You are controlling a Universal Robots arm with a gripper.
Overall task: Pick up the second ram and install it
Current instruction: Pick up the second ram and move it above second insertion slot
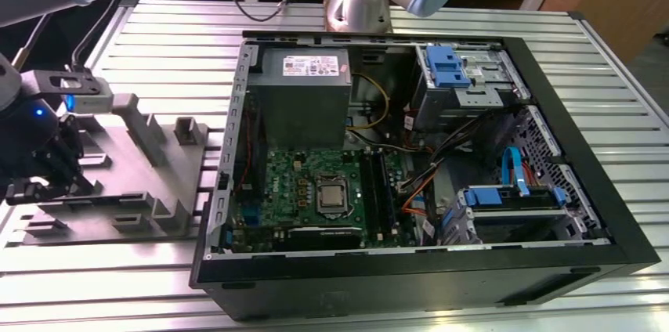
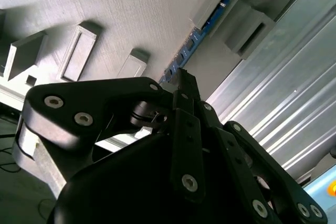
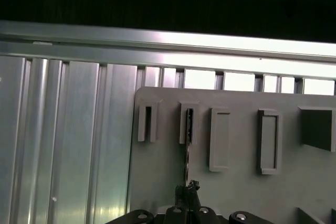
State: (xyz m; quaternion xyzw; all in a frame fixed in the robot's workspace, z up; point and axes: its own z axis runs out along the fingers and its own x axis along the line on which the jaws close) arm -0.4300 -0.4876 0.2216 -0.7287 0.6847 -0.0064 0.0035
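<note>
The second ram [image 2: 195, 39] is a thin blue-green stick standing on edge in a slotted holder of the grey fixture plate [image 1: 136, 171]. In the first wrist view the ram [image 3: 187, 150] appears edge on, running from its slot down to my fingertips. My gripper [image 2: 181, 78] [image 3: 190, 186] has its black fingers closed together on the near end of the stick. In the exterior view the gripper [image 1: 44, 182] hangs low over the fixture plate at that view's far left, well away from the open computer case [image 1: 585, 191].
The case lies open on the slatted aluminium table [image 1: 168, 34], with the motherboard [image 1: 303, 191], a grey power-supply box [image 1: 303, 85], blue drive brackets [image 1: 444, 66] and blue cables [image 1: 512, 171] inside. The fixture carries several raised blocks and other slots [image 3: 218, 140].
</note>
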